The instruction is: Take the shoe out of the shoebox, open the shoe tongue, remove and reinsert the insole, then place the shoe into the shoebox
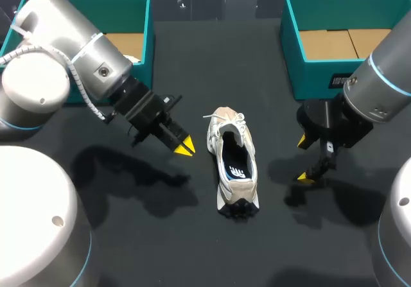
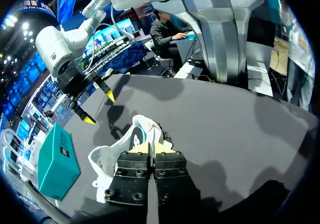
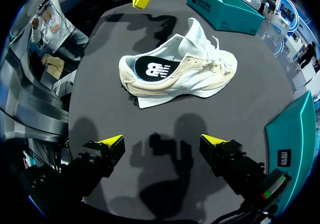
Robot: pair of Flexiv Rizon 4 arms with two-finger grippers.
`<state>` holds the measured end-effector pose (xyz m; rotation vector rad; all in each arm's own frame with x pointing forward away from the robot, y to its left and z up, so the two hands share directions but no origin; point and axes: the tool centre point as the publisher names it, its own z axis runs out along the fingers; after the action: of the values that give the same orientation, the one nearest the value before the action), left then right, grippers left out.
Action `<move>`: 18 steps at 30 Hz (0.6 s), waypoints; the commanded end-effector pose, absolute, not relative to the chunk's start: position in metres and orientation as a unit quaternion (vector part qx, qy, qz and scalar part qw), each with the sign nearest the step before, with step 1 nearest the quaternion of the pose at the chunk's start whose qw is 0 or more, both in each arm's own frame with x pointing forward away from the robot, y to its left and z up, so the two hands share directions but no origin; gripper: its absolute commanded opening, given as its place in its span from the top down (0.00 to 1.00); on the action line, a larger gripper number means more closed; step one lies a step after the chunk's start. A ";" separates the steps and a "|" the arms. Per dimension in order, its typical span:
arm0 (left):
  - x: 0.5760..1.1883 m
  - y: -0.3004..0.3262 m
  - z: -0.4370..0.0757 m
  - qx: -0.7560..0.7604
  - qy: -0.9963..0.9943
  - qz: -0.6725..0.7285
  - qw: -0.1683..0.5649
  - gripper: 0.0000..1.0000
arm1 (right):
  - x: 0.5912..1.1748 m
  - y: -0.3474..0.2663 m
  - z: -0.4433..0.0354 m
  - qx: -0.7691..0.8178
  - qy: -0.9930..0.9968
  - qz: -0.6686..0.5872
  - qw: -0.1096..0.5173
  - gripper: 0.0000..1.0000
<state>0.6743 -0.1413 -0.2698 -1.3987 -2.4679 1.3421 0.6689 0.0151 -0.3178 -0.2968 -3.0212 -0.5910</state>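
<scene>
Our shoe (image 1: pixel 233 165) lies at frame centre on the table (image 1: pixel 192 255). Our left gripper (image 1: pixel 185 148), tips pressed together, hangs left of it; our right gripper (image 1: pixel 304 160) is spread. Unbraced, the shoe could slide or tip when we tug it.

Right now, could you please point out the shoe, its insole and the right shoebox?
shoe (image 3: pixel 196 74): right wrist view, on the beige side of its upper.
insole (image 3: pixel 151 68): right wrist view, on its dark heel part.
right shoebox (image 1: pixel 311 75): head view, on its teal front wall.
</scene>
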 end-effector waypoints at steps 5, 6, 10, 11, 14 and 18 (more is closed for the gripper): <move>0.675 -0.137 -0.260 -0.456 -0.789 0.412 0.019 1.00 | 0.667 0.015 -0.318 -0.096 -0.977 -0.191 0.023 0.00; 0.675 -0.137 -0.260 -0.456 -0.789 0.412 0.019 1.00 | 0.667 0.015 -0.318 -0.096 -0.977 -0.191 0.023 0.00; 0.675 -0.137 -0.260 -0.456 -0.789 0.412 0.019 1.00 | 0.667 0.015 -0.318 -0.096 -0.977 -0.191 0.023 0.00; 0.675 -0.137 -0.259 -0.467 -0.783 0.411 0.017 1.00 | 0.667 0.015 -0.318 -0.096 -0.977 -0.191 0.023 0.00; 0.674 -0.138 -0.253 -0.497 -0.770 0.400 0.019 1.00 | 0.667 0.004 -0.317 -0.100 -0.976 -0.194 0.021 0.00; 0.674 -0.143 -0.246 -0.532 -0.759 0.374 0.029 1.00 | 0.666 -0.015 -0.314 -0.108 -0.974 -0.198 0.017 0.00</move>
<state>0.6704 -0.1368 -0.2559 -1.6139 -2.3680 1.2226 0.6746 0.0012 -0.3193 -0.3347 -3.0225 -0.5876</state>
